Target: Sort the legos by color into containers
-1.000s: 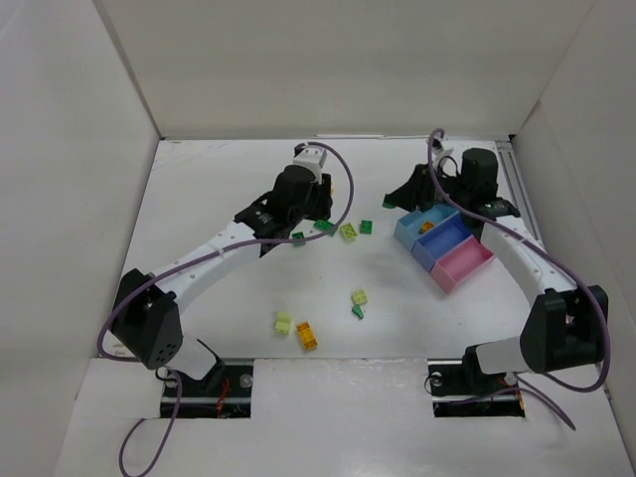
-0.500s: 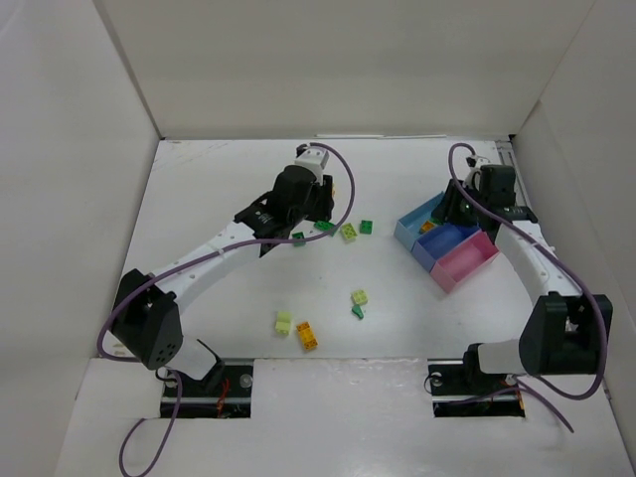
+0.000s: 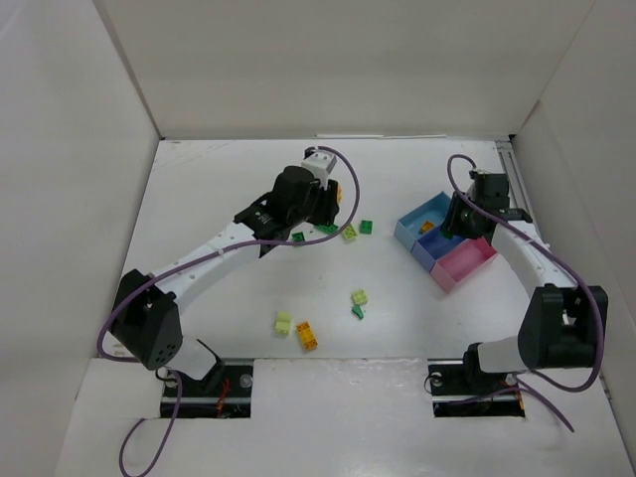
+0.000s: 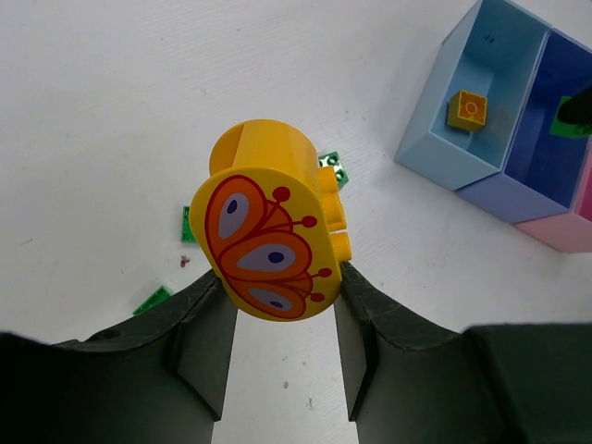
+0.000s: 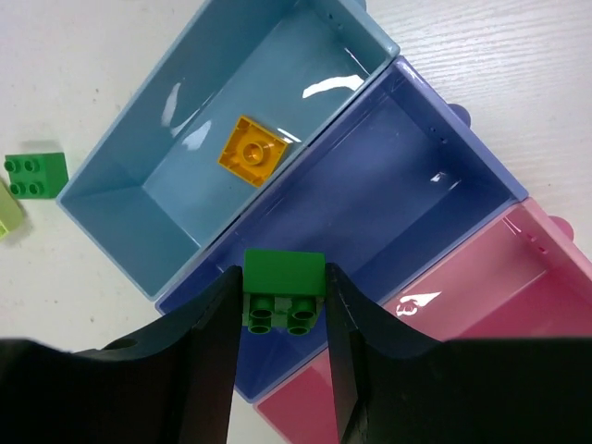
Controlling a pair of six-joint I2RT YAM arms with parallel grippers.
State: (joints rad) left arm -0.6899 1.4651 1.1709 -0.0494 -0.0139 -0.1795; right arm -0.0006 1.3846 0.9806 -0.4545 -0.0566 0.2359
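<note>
Tabletop (image 5: 55, 74); pink bin (image 5: 481, 305) partly behind tool (image 5: 282, 298)

- Worktop (image 3: 427, 318): white, flat, matt; faint grain shows in the right wrist view.
- Back wall (image 3: 338, 70): white panel, upright along the far edge.
- Side walls, left (image 3: 60, 199) and right (image 3: 586, 179): white, plain.
- Rail (image 3: 510, 164): pale strip along the worktop's far right edge.
- Near ledge (image 3: 338, 417): white board with two dark rectangular cut-outs.
- Speck (image 4: 183, 262): small dark mark on the worktop.

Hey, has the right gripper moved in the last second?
Yes. The right gripper swung rightward, from left of the light blue bin to above the darker blue bin.
</note>
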